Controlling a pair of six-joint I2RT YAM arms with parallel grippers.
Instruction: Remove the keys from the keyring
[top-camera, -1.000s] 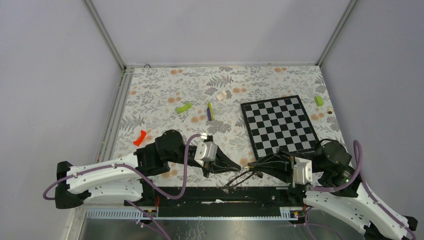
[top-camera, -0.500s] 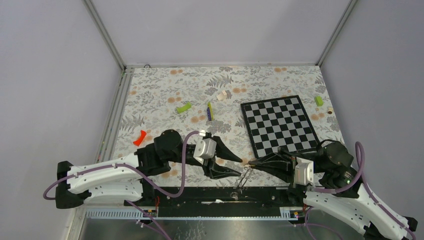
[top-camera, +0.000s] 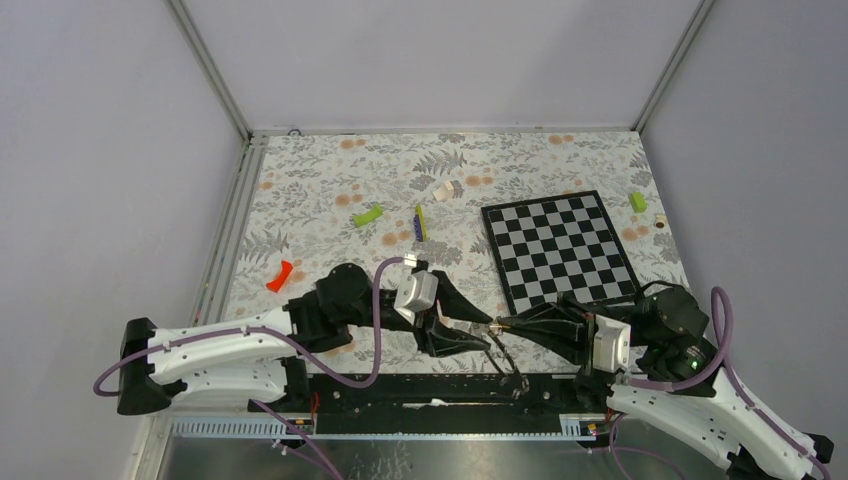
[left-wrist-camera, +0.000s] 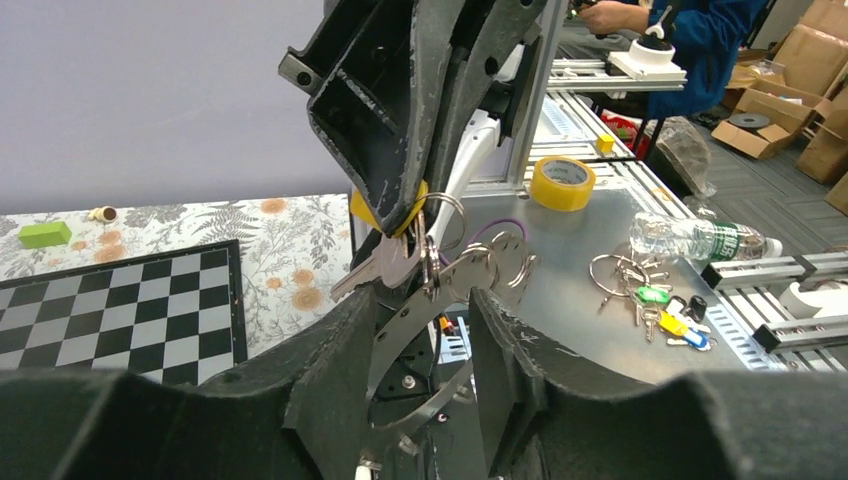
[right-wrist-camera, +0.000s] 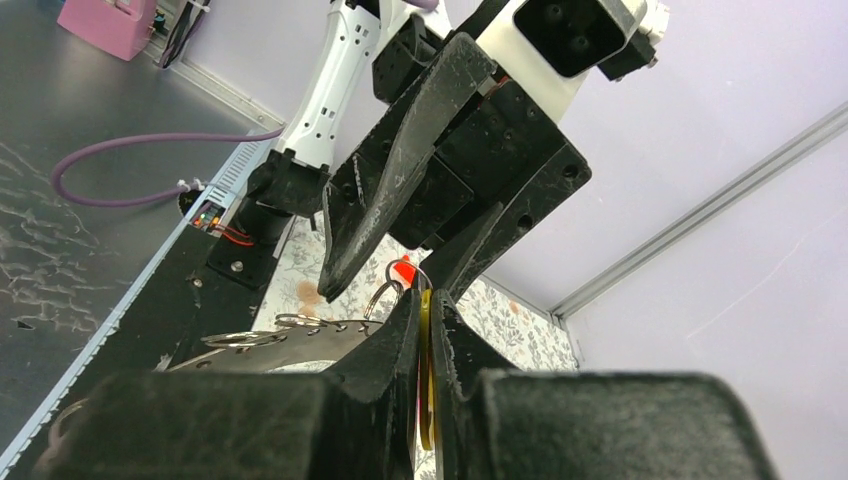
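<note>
Two claws meet tip to tip! On one side the right claw (left-wrist-camera: 398, 205) is clamped tight on the yellow-tagged key (left-wrist-camera: 372, 268). That steadies the bunch while the keyring (left-wrist-camera: 425, 300) dangles below, over the near edge of the worktop (top-camera: 330, 170). Opposite, the left claw (top-camera: 484, 331) stands half-wide, fingers either side of the hoop; whether they touch it is hard to say. It looks set for a re-grip. Both arms are held high, forearms angled inward, wrists facing each other.

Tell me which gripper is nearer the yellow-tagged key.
Right. The right gripper is shut on the yellow-tagged key; the left gripper stands open close by, its fingers either side of the ring.
</note>
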